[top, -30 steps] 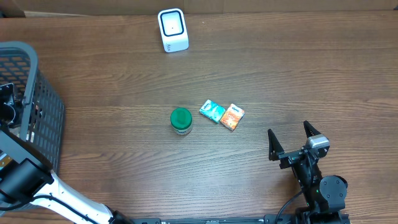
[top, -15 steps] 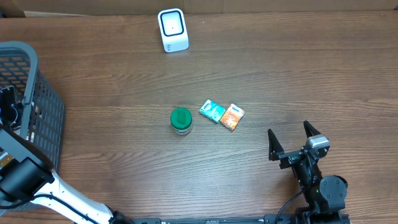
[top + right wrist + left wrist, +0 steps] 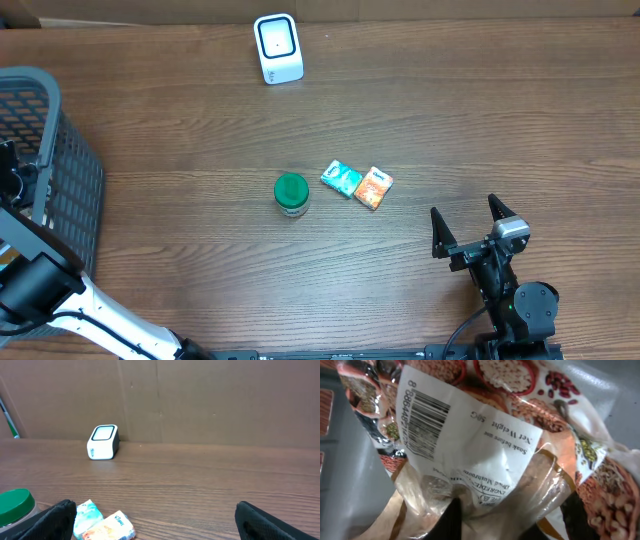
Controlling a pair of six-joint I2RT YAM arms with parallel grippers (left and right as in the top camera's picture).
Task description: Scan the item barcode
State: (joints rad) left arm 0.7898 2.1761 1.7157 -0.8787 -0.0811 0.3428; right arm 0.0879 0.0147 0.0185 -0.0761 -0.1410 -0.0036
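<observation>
We grip the bean bag [image 3: 485, 435] with shut left jaws in the basket [image 3: 70, 190] at the bench's left edge, right jaws wide open and empty, and we think carrying it to the scanner [image 3: 277, 47] is not yet done.

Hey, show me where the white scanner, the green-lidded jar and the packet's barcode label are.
Scanner [image 3: 278, 47]: overhead view, on its top face.
Green-lidded jar [image 3: 291, 189]: overhead view, middle of the lid.
Bean packet [image 3: 470, 435]: left wrist view, on its white barcode label.
</observation>
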